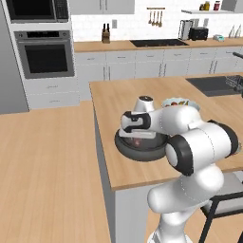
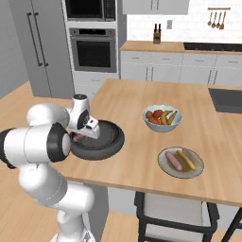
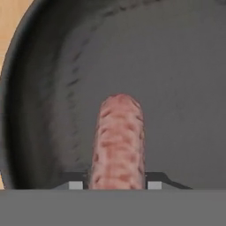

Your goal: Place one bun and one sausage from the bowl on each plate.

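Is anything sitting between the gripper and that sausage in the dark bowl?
Nothing visible. In the hand view the sausage lies directly between the fingertips of the gripper, on the bowl floor.

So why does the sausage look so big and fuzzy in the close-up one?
In the hand view the camera sits right above the sausage, so it looms large and soft-edged inside the dark bowl. In the right base view the bowl looks small, and the far plate is sharper, evenly lit.
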